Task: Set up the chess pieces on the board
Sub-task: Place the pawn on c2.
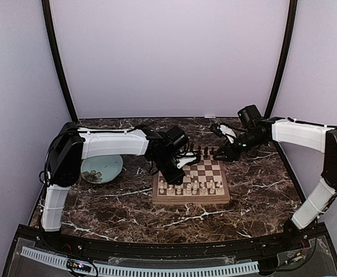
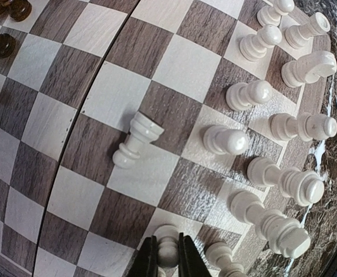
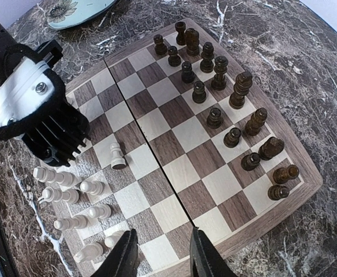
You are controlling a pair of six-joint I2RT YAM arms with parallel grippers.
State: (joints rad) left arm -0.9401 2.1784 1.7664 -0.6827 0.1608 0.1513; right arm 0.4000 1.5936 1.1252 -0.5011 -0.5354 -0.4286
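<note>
The board (image 1: 190, 200) lies mid-table; it also shows in the left wrist view (image 2: 174, 63) and the right wrist view (image 3: 180, 167). Cream-white pieces (image 1: 191, 186) stand in rows on its near side (image 2: 255, 92). Dark pieces (image 3: 214, 69) stand in two rows on its far side (image 1: 206, 153). One white piece (image 2: 135, 141) lies on its side alone further in on the board (image 3: 117, 156). My left gripper (image 2: 167, 239) is shut on a white pawn (image 2: 167, 249) that rests on a light square. My right gripper (image 3: 163, 234) is open and empty above the board's right edge.
A round pale-teal plate (image 1: 102, 168) sits left of the board, also at the top of the right wrist view (image 3: 76, 11). My left arm's wrist (image 3: 30, 104) hangs over the board's white side. Dark marble table (image 1: 255, 190) surrounds the board.
</note>
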